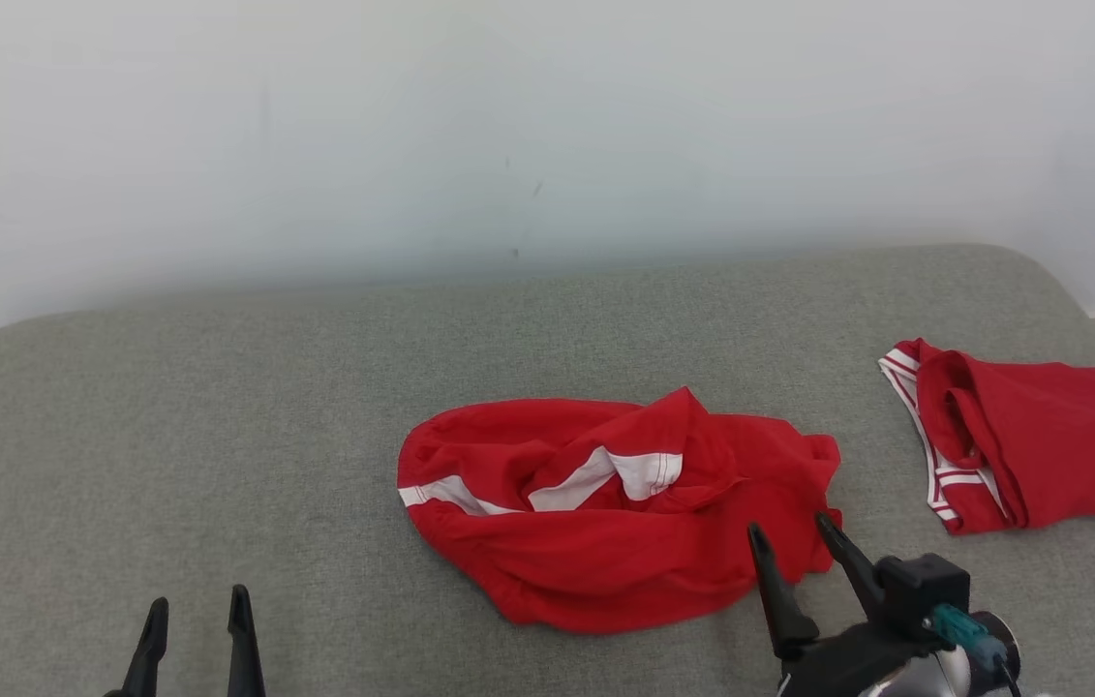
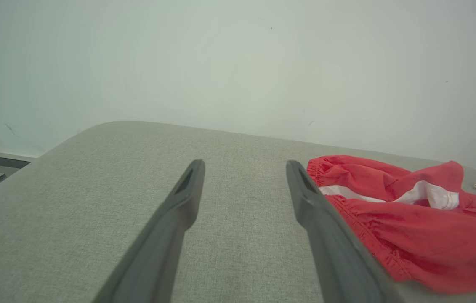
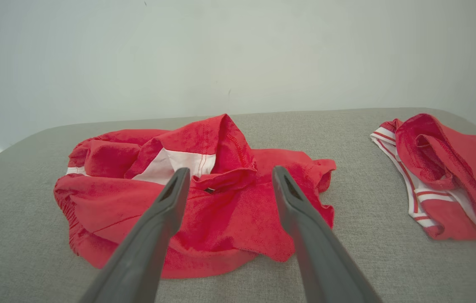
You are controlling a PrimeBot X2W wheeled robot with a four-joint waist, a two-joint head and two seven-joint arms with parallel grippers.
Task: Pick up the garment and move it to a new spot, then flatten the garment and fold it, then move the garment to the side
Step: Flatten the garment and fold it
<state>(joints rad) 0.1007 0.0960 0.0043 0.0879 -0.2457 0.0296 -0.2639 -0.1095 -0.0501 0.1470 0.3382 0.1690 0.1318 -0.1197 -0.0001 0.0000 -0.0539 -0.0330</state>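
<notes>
A crumpled red garment (image 1: 605,513) with white stripes lies in a heap at the middle of the grey padded table (image 1: 218,387). My right gripper (image 1: 792,529) is open just at the heap's near right edge, its fingers pointing over the cloth with nothing between them. In the right wrist view the garment (image 3: 204,198) lies right behind the open gripper (image 3: 228,170). My left gripper (image 1: 198,604) stands open at the lower left, well clear of the cloth. The left wrist view has the garment (image 2: 410,219) to the right of that open gripper (image 2: 244,163).
A second red garment (image 1: 1031,445) with white trim lies folded at the table's right edge, also in the right wrist view (image 3: 444,172). A pale wall (image 1: 508,126) runs behind the table. Bare table surface stretches to the left of the heap.
</notes>
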